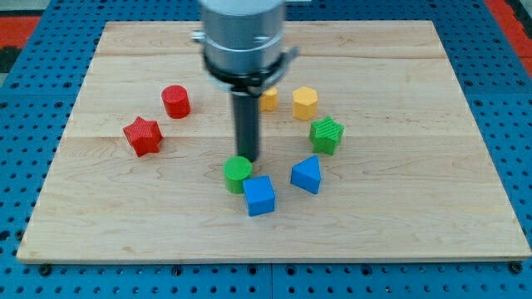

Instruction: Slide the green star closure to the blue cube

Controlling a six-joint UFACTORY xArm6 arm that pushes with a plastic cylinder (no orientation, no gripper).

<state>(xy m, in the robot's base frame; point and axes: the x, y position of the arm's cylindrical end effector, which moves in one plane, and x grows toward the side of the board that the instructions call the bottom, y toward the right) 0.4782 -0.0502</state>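
Observation:
The green star (327,134) sits right of the board's centre. The blue cube (259,196) lies lower, near the middle bottom, with a green cylinder (238,174) touching its upper left corner. My tip (248,158) is at the end of the dark rod, just above the green cylinder and left of the green star. A blue wedge-shaped block (307,174) lies between the green star and the blue cube.
A red cylinder (175,100) and a red star (143,136) lie at the left. A yellow hexagonal block (305,102) and a second yellow block (268,100), partly hidden by the rod, lie above the green star. The wooden board (416,208) rests on blue pegboard.

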